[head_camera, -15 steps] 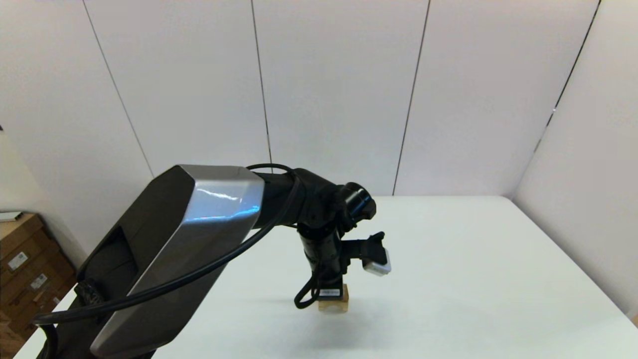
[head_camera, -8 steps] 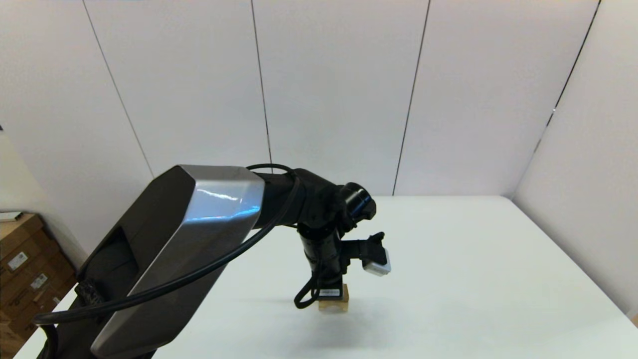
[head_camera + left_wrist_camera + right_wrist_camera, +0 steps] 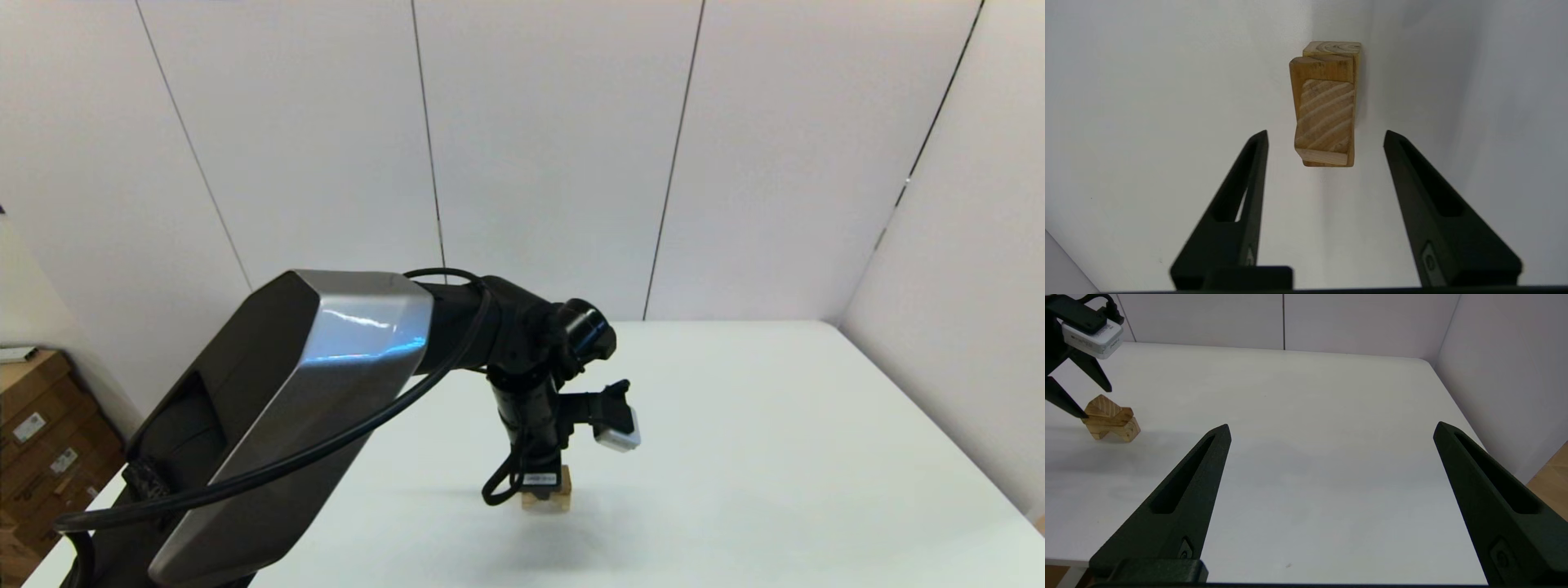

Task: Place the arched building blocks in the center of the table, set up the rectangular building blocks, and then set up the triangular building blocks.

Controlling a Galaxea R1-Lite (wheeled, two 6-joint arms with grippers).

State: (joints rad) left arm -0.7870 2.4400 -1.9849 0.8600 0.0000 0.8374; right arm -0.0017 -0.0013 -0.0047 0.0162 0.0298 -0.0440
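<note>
Left gripper (image 3: 1325, 136) above the arched block (image 3: 1325, 106) at mid-table.

We see the left gripper opening over the last second: the fingers stand spread, clear of the block, which rests on the white table (image 3: 775, 457). We judge it placed. The right gripper (image 3: 1331, 430) waits open, well apart.

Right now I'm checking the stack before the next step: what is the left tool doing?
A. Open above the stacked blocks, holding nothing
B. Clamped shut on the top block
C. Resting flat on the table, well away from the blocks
A: in the left wrist view the left tool has its fingers spread either side of the stacked blocks, gripping nothing.
</note>
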